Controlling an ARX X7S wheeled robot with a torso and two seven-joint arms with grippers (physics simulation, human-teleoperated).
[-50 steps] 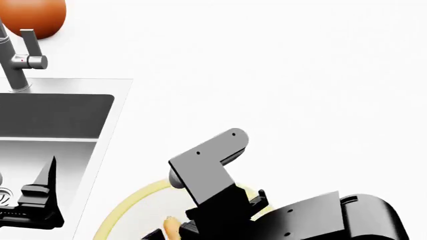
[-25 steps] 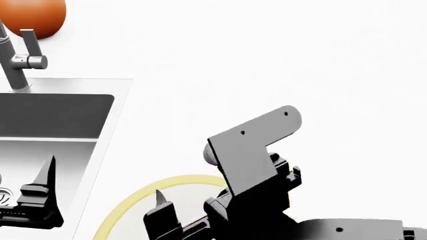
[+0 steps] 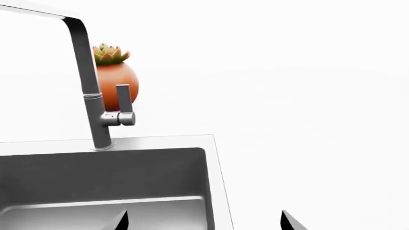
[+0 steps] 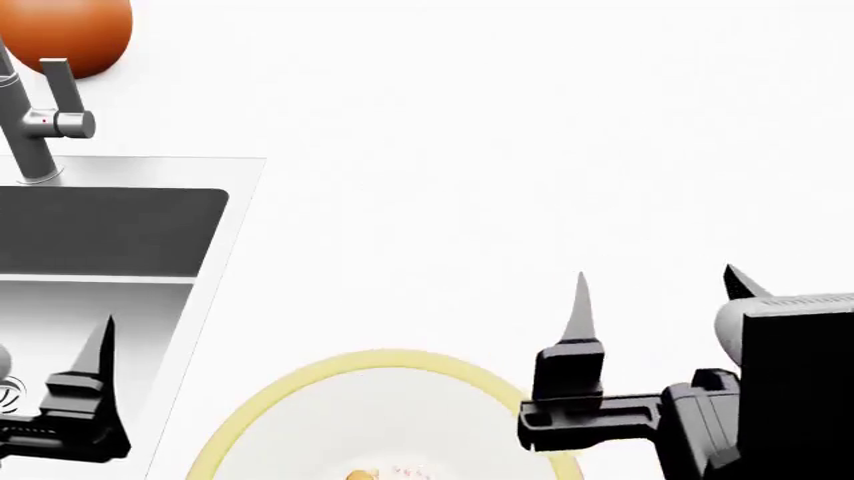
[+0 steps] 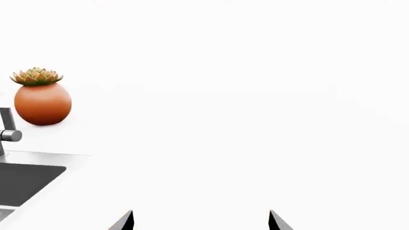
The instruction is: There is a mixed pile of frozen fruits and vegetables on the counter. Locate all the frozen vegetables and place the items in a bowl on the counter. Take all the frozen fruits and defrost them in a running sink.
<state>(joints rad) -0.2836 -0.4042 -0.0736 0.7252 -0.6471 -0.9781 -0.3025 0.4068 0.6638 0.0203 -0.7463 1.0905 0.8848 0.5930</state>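
Note:
The bowl (image 4: pixel 287 392), pale yellow at the rim and white inside, sits at the bottom of the head view on the white counter (image 4: pixel 534 150). An orange tip of the carrot (image 4: pixel 358 474) shows inside it at the frame's edge. My right gripper (image 4: pixel 658 280) hovers just right of the bowl, open and empty; its wrist view (image 5: pixel 200 220) shows only bare counter between the tips. My left gripper (image 3: pixel 203 221) is open over the right edge of the sink (image 4: pixel 107 230), one of its fingers (image 4: pixel 96 355) showing above the basin. The fruits and the eggplant are out of view.
An upright grey faucet (image 4: pixel 30 130) with a lever handle stands behind the sink (image 3: pixel 102 177); no water shows. An orange pot with a succulent (image 3: pixel 115 84) sits on the counter behind the faucet, also seen as the pot (image 5: pixel 42 103) in the right wrist view.
My right arm has swung up and to the right from over the bowl, and its open fingers now point away from me. The left arm has barely moved.

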